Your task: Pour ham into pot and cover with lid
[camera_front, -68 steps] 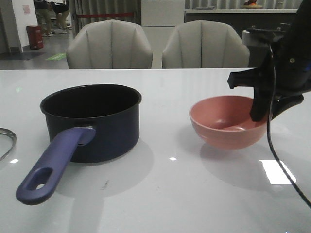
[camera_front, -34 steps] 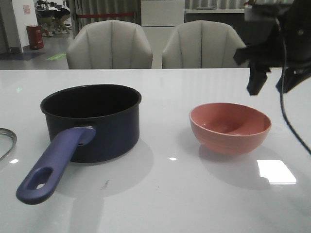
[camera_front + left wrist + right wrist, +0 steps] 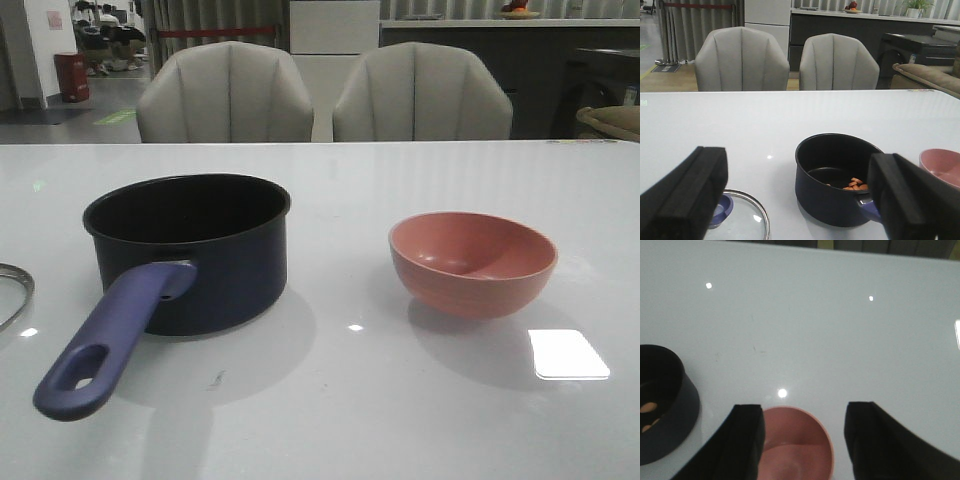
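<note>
Your left gripper [image 3: 799,200] is spread wide, holding nothing; the pot [image 3: 837,179] with the ham [image 3: 855,184] sits just ahead, the lid [image 3: 742,220] flat on the counter [image 3: 765,115] below it. Your right gripper [image 3: 802,440] hangs apart over the pink bowl [image 3: 796,447].

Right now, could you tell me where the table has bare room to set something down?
Bare patches: between the pot and the pink bowl, and behind both toward the chairs. It is tighter between the pot handle and the lid.
</note>
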Tool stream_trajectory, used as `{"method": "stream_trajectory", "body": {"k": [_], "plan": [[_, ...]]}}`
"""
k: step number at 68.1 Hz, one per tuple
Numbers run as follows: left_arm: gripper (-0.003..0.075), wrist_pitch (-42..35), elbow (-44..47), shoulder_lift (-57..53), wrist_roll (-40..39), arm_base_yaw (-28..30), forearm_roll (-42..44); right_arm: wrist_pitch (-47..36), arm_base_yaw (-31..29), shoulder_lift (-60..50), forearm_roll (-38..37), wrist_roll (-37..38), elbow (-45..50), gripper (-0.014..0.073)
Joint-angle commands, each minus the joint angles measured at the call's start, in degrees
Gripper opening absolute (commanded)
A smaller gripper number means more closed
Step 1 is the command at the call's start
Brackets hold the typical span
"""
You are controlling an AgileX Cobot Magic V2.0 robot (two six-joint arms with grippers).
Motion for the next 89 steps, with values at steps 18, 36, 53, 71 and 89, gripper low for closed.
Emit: {"method": "stream_trajectory", "body": {"k": [18,36,53,71,89], "plan": [[0.0625,-4.5,-1.5,0.9,-0.1,-0.5,-0.5,-19.3,2.2,-22.5,-1.0,-0.3,20.8,0.0472],[0.0625,-4.8,-1.5,0.9,-0.1,-0.5,0.1,-18.0,2.2,-39.3,-1.1,-0.4,33.9,0.0472],[0.0625,-4.8,-1.5,0.9,-0.1,-0.5,0.0,-18.1,2.2,-43.5,-1.1,-0.3,39.2,0.0467],[0.0625,-5.1,-1.5,0.9,-0.1,-0.5,0.0,-18.0,2.2,-43.5,-1.1,-0.3,39.2,0.013],[0.0629,2.4,-9.2,8.8,-3.8,-0.5,-1.4,-18.0,2.2,-43.5,-1.1,-0.3,39.2,0.0137]]}}
